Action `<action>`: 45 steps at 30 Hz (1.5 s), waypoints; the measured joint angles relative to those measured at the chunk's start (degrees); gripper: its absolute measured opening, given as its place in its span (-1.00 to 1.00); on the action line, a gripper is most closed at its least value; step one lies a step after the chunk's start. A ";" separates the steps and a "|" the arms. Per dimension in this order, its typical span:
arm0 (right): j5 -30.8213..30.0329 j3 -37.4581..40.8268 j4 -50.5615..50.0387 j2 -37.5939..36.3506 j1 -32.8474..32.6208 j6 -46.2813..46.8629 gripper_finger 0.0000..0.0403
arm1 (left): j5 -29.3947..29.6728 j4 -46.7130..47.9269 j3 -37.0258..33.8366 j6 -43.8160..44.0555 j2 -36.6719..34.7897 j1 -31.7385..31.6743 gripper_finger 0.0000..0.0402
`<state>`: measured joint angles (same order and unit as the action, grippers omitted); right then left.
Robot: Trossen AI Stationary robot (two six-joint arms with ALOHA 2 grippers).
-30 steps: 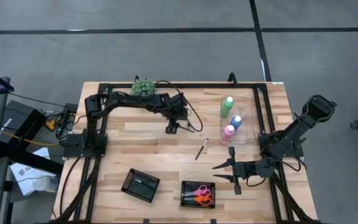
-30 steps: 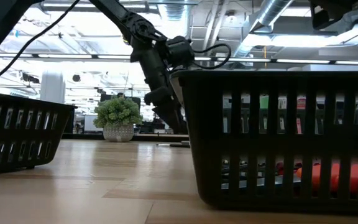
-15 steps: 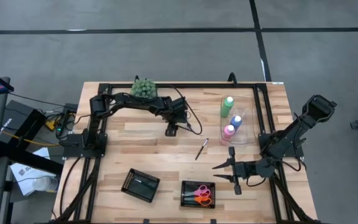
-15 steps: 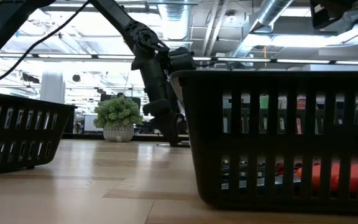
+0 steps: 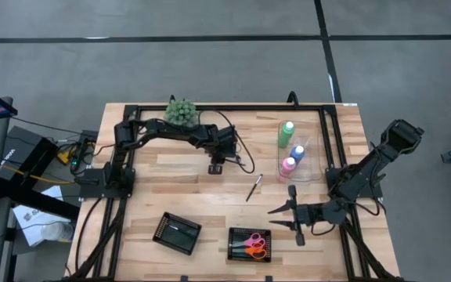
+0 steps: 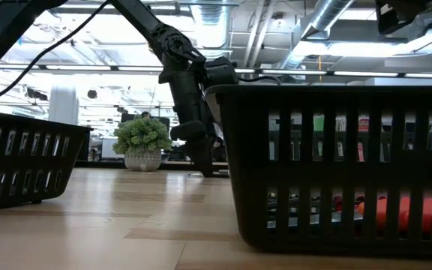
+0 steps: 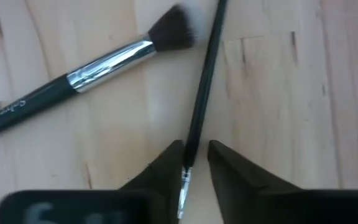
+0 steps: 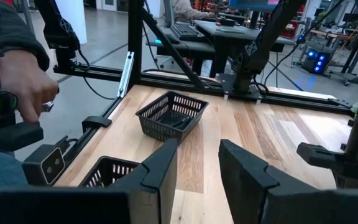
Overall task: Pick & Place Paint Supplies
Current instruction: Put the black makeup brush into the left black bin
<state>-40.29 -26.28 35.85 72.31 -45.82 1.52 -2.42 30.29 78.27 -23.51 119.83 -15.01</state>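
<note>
- My left end effector (image 7: 193, 163), low over the surface (image 5: 178, 176), has fingers narrowly apart around a thin brush (image 7: 202, 87).
- My right end effector (image 5: 288, 215) waits, spread.
- Scissors (image 5: 255, 245) are trayed; bottles (image 5: 290, 149) and brushes remain.

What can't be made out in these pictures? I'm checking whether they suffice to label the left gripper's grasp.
- Left wrist view: the thin brush runs between the left gripper fingers; contact is unclear, its tip blurred.
- High view: that brush is hidden under the arm; the left gripper is too small.
- Low view: the black basket hides most of the scissors.
- Left wrist view: the thick brush handle is cut off.
</note>
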 joint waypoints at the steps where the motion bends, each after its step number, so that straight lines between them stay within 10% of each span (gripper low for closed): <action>1: 0.00 0.00 0.00 0.00 -0.12 0.00 -0.46 | 0.09 0.06 -0.02 0.00 0.02 0.31 -0.74; 35: 0.00 0.00 -0.26 0.00 -1.02 0.22 -0.46 | 7.26 9.00 -3.71 6.90 -9.25 13.19 -0.99; 45: 0.00 0.02 -0.12 0.02 -1.43 0.00 -0.46 | 0.18 -4.55 -13.88 19.25 -20.57 15.64 -1.00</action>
<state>-40.29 -26.26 35.72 72.34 -47.24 1.52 -2.23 25.74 64.39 -4.26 99.26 0.63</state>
